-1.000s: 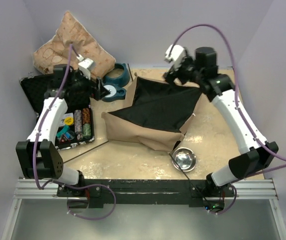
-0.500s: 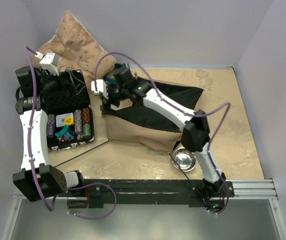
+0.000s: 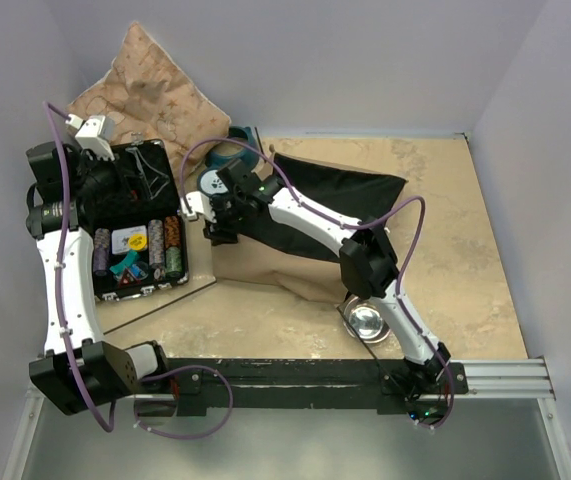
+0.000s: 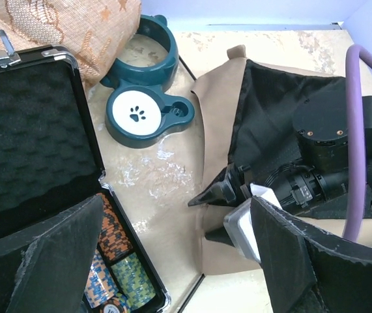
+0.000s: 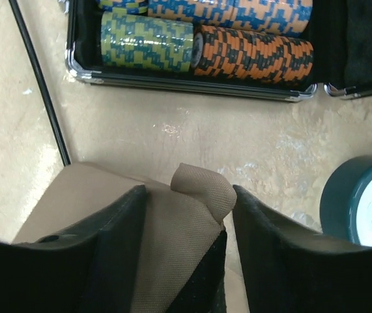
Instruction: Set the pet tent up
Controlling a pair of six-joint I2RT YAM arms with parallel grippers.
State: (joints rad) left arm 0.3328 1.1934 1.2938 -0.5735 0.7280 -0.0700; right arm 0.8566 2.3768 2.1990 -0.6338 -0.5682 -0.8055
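your right claw [image 5: 189,195] sits around a corner of the flat tan and black cloth pet tent [image 3: 265,268] beside the black chip case [image 4: 29,143], ready to lift it, but i cannot tell if it pinches yet; your left claw [image 4: 172,222] hangs wide apart.

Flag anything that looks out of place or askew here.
The pet tent lies collapsed flat, black lining exposed, rather than standing. A thin dark pole juts bare from its corner, beside the chip case.
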